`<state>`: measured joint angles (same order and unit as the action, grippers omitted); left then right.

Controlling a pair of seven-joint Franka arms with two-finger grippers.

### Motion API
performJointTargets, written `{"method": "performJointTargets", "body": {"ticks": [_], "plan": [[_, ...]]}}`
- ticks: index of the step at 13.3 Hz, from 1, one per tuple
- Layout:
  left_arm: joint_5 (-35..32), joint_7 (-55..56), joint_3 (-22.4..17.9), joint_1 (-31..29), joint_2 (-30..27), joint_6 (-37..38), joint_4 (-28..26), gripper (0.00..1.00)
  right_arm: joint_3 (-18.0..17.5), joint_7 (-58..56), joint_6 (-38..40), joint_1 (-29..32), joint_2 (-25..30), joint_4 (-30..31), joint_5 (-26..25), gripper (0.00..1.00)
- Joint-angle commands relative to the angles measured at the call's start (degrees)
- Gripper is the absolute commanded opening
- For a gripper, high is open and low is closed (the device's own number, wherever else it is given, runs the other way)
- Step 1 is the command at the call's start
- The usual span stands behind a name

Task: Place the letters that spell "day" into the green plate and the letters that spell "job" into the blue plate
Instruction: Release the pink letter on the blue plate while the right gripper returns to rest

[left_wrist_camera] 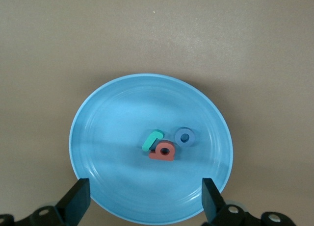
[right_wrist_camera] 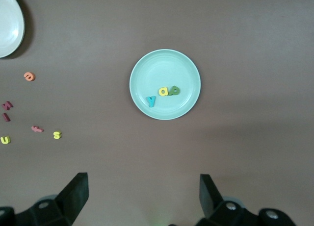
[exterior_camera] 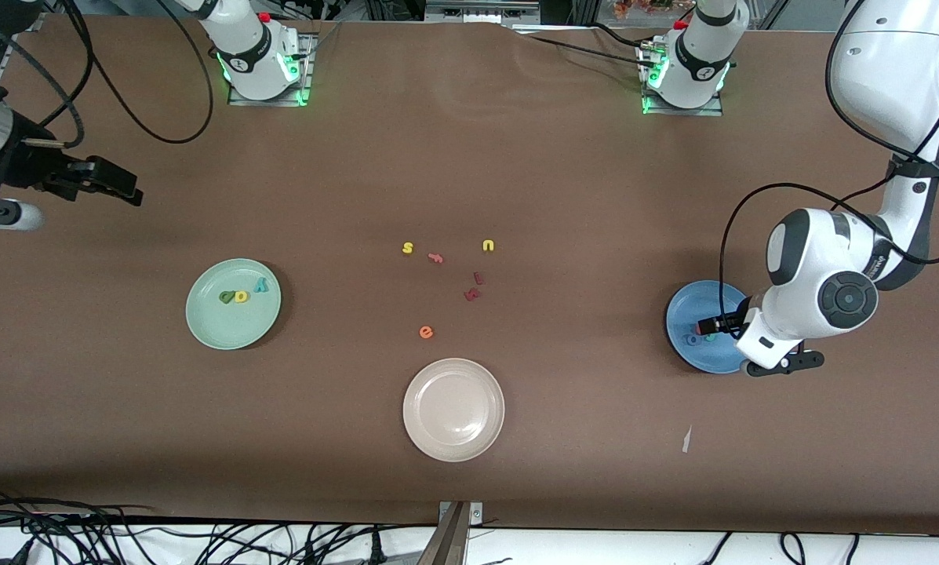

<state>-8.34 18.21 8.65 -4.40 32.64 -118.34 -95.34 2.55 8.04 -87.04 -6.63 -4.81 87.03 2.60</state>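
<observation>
The green plate (exterior_camera: pixel 233 322) lies toward the right arm's end of the table. In it are the dark green d (right_wrist_camera: pixel 173 90), the yellow a (right_wrist_camera: pixel 163 91) and the teal y (right_wrist_camera: pixel 151 100). The blue plate (left_wrist_camera: pixel 113 177) lies toward the left arm's end and holds the teal j (left_wrist_camera: pixel 152 139), the blue o (left_wrist_camera: pixel 185 137) and the salmon b (left_wrist_camera: pixel 163 151), bunched near its middle. My left gripper (left_wrist_camera: pixel 146 201) hangs open over that plate's middle, holding nothing. My right gripper (exterior_camera: pixel 124 187) waits open and empty, high over the table at the right arm's end.
A beige plate (exterior_camera: pixel 453 409) sits nearest the front camera at mid-table. Loose letters lie farther back: a yellow s (exterior_camera: pixel 408 248), a yellow u (exterior_camera: pixel 488 246), an orange e (exterior_camera: pixel 426 332), a salmon letter (exterior_camera: pixel 436 257) and two dark red ones (exterior_camera: pixel 473 294).
</observation>
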Motion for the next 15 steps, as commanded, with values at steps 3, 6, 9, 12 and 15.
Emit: {"method": "performJointTargets", "body": {"ticks": [3, 6, 9, 12, 15], "plan": [[-0.8, -1.2, 0.6, -0.3, 0.1, 1.0, 2.7, 1.00, 0.3, -1.1, 0.1, -0.4, -0.4, -0.9, -0.4, 1.00], [-0.8, -1.7, 0.5, -0.3, 0.9, 0.9, 5.1, 1.00, 0.7, -2.1, -0.3, -0.1, -0.4, -1.0, -0.5, 1.00], [-0.7, -1.7, 0.5, -0.3, 1.1, 0.9, 6.0, 1.00, 0.4, -1.2, -0.4, -0.4, -0.4, -1.1, -0.6, 1.00], [-0.7, -1.5, 0.6, 0.3, 0.8, 0.9, 6.7, 1.00, 0.2, -1.3, -0.4, -0.6, -0.5, -1.2, -2.1, 1.00], [-0.7, -1.4, 2.9, 0.5, 0.7, 1.0, 7.5, 1.00, 0.3, -1.6, -0.9, -0.8, -0.5, -1.7, -1.9, 1.00]]}}
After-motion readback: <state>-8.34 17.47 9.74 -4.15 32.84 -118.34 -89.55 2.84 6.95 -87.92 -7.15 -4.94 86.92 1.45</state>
